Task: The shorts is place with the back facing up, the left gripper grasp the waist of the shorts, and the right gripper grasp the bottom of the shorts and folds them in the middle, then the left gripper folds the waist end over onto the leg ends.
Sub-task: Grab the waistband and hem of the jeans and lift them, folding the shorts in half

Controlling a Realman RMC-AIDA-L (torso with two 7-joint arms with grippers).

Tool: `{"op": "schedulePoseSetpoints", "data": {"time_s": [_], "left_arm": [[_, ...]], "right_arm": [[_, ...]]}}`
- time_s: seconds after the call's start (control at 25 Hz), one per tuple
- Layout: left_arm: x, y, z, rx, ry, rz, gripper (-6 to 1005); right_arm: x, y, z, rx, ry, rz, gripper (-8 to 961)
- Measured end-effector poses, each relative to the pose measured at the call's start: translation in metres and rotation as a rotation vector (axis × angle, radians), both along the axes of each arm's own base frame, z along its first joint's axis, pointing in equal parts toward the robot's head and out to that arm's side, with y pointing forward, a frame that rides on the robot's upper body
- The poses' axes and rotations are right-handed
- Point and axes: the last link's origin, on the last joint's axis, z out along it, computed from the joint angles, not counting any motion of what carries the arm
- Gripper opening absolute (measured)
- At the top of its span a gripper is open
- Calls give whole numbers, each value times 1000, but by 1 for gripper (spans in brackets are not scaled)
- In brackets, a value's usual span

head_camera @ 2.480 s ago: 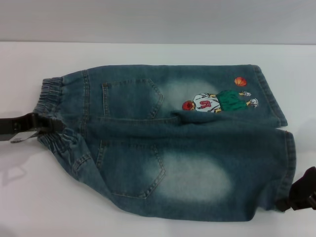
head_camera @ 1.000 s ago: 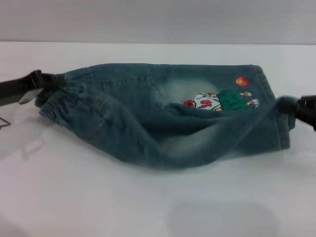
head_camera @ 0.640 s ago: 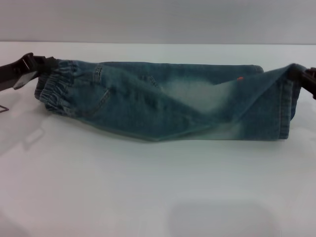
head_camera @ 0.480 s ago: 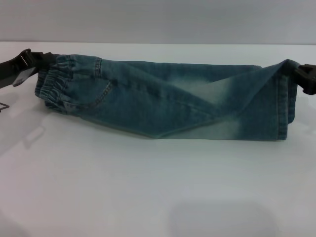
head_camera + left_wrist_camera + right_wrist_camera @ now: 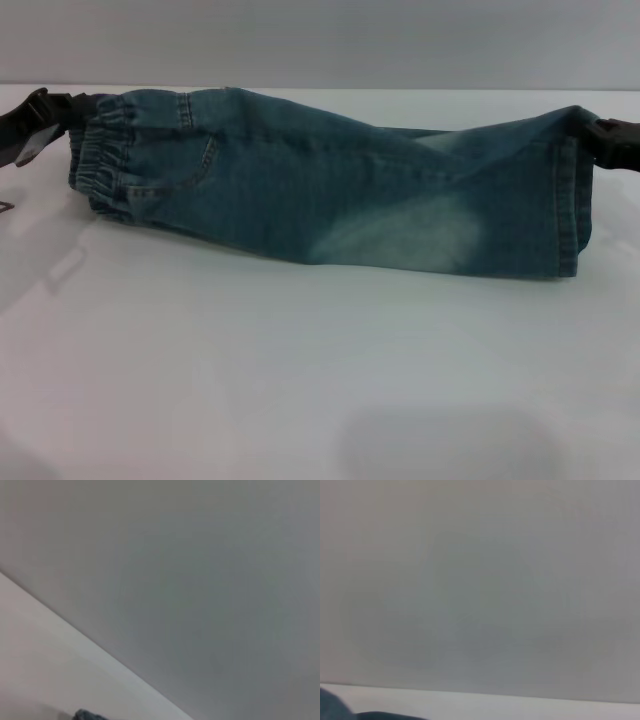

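The blue denim shorts lie folded lengthwise into a long band across the white table in the head view. The gathered elastic waist is at the left end, and my left gripper is shut on its far corner. The bottom of the shorts, with its stitched hem, is at the right end, where my right gripper is shut on the upper corner. One front pocket shows near the waist. The cartoon print is hidden inside the fold. A sliver of denim shows in the left wrist view.
A grey wall rises behind the table's far edge. Both wrist views show mostly this wall and a strip of the white table. A faint shadow patch lies on the table near its front.
Both grippers have carried the near half of the shorts up and over the far half, covering the cartoon print. The fold has since moved farther back and is still held up at both ends.
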Motion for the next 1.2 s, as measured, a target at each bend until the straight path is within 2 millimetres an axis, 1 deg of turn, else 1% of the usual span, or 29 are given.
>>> {"op": "schedulePoseSetpoints", "data": {"time_s": [0.16,0.48,0.64,1.0,1.2], "left_arm": [[-1,1,1,7,2,3,204],[0,2,4,27,4,-6,208],[-2,1,4,31,7,-3,209],[-2,2,5,39,11,4,214],[-2,5,1,36,20,9,216]], "right_arm": [[0,5,2,25,-1,-19,11],[-13,17,4,35,-2,7,13],[-12,22,4,47,-18,-11,14],[-10,29,-7,48,-61,-53,16],[-12,35,-12,45,-102,-67,17]]}}
